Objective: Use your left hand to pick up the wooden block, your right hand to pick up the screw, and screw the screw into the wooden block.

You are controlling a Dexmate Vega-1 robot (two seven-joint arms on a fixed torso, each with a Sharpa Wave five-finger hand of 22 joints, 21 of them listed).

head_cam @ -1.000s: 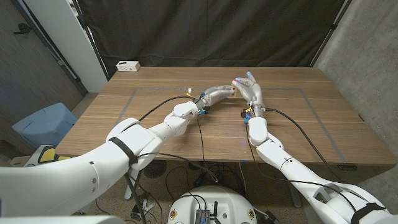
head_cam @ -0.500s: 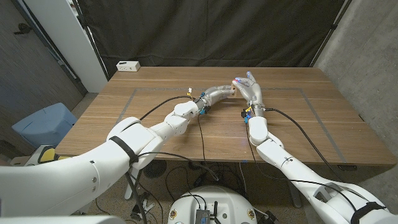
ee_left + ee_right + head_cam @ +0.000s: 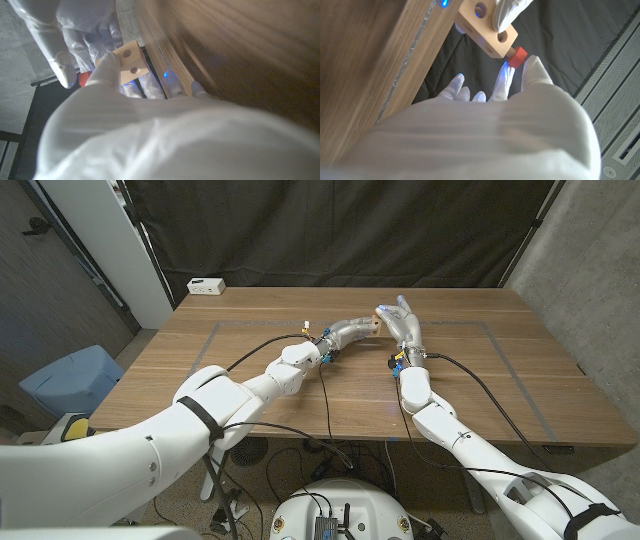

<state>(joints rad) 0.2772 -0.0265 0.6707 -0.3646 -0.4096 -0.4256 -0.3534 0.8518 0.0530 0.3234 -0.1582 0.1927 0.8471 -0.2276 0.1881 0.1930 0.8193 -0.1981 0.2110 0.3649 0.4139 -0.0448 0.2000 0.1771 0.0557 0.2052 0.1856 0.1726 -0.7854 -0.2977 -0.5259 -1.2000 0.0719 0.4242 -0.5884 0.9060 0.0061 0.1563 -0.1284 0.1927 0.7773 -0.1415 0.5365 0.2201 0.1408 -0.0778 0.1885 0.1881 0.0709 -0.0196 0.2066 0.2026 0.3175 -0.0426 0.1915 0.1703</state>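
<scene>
Above the wooden table, the left hand grips the wooden block while the right hand pinches the red-headed screw, its head a little way out from the block's end

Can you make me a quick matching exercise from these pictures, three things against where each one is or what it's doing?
Things:
1. wooden block
2. screw
3. white box

States:
A. red head showing at the block's end
B. resting at the table's far left corner
C. gripped off the table by the left hand

Pairs: 1-C, 2-A, 3-B
</scene>
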